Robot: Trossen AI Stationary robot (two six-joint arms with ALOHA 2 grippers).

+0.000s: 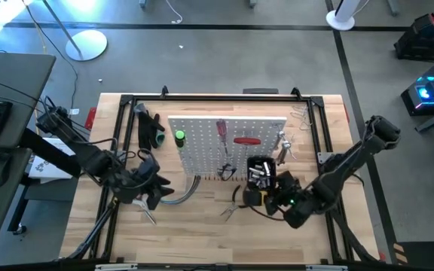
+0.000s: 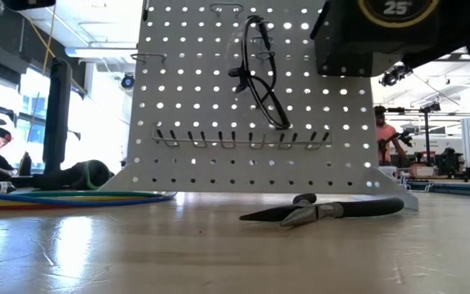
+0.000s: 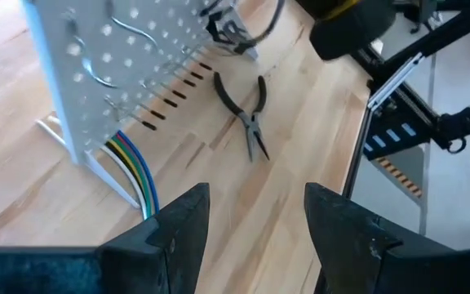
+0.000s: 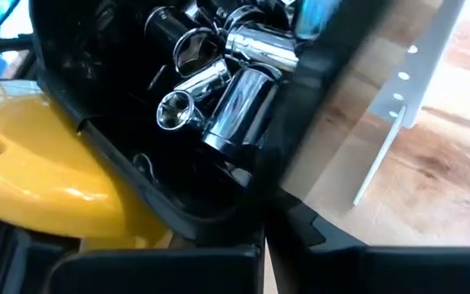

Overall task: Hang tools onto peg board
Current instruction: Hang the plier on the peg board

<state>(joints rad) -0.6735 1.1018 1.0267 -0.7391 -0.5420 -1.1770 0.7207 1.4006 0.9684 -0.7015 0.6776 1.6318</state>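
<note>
The white peg board (image 1: 228,147) stands mid-table; black-handled pliers (image 3: 247,122) lie on bare wood before it. The left gripper (image 3: 251,224), fingers spread and empty, hovers near the cables (image 3: 133,167). The right gripper (image 1: 277,197), pressed shut, holds the rim of the black bin beside a yellow tape measure (image 4: 47,175).

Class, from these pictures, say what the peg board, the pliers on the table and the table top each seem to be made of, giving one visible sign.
Peg board: probably painted sheet metal; thin, white, evenly punched holes.
Pliers: dark steel jaws, black handles, likely plastic or rubber coated.
Table top: light wood with visible grain, smooth sheen.
</note>
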